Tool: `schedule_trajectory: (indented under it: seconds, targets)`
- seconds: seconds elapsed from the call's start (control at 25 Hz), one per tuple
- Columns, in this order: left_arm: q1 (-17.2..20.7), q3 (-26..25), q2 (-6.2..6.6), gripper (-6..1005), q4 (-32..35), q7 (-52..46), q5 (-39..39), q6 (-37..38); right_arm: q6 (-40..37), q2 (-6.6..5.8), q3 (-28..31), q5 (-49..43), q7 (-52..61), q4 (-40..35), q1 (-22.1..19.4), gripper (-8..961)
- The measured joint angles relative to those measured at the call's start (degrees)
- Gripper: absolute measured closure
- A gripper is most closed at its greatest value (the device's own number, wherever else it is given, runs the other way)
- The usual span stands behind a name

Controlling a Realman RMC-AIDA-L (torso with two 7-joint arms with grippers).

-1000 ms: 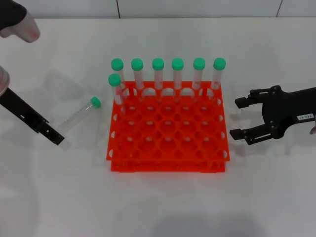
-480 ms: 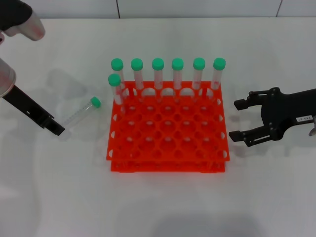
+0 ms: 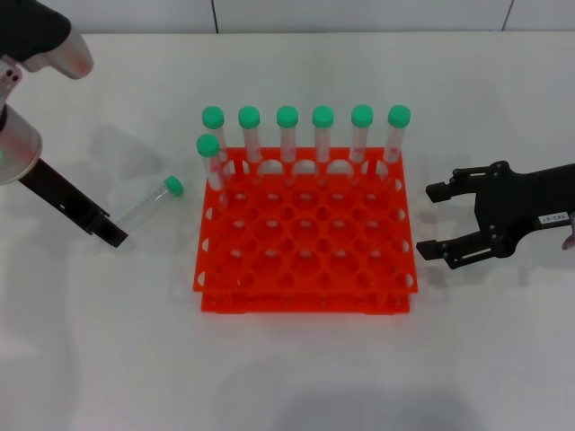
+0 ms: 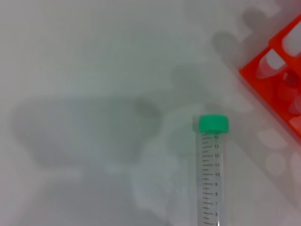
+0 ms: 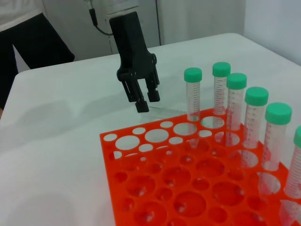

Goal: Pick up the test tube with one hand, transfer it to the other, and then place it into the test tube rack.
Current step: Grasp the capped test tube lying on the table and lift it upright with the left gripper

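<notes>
The test tube (image 3: 148, 204) lies on the white table left of the rack, its green cap toward the rack; the left wrist view shows the test tube (image 4: 211, 174) from straight above. My left gripper (image 3: 112, 235) hangs tilted at the tube's capless end, and in the right wrist view this left gripper (image 5: 147, 102) is open with a narrow gap and nothing in it. The orange-red test tube rack (image 3: 305, 301) sits mid-table. My right gripper (image 3: 436, 220), with the white label, rests open just right of the rack.
Several green-capped tubes (image 3: 287, 135) stand along the rack's back row, one more in its left column (image 3: 209, 162). A rack corner (image 4: 277, 52) shows in the left wrist view. A person in dark clothes (image 5: 28, 47) stands beyond the table's left side.
My left gripper has moved back and slightly right, ending closer to the tube's capless end. The tube has not moved, and the right gripper has barely shifted.
</notes>
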Motion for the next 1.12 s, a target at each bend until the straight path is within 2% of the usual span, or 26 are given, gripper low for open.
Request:
schedule_trajectory:
  seconds: [0.6, 1.0, 1.12]
  targets:
    - [-0.8, 0.3, -0.01, 500, -2.7, 0.0, 0.0, -2.0, 0.0, 0.01, 0.2, -0.3, 0.0, 0.2, 0.2, 95]
    - [-1.7, 0.8, 0.37, 578, -6.2, 0.1, 0.0, -3.4, 0.5, 0.17, 0.0, -0.4, 0.1, 0.1, 0.3, 95]
    - [-1.8, 0.8, 0.41, 776, -6.3, -0.1, 0.0, -3.8, 0.5, 0.25, 0.0, -0.4, 0.2, 0.0, 0.3, 95]
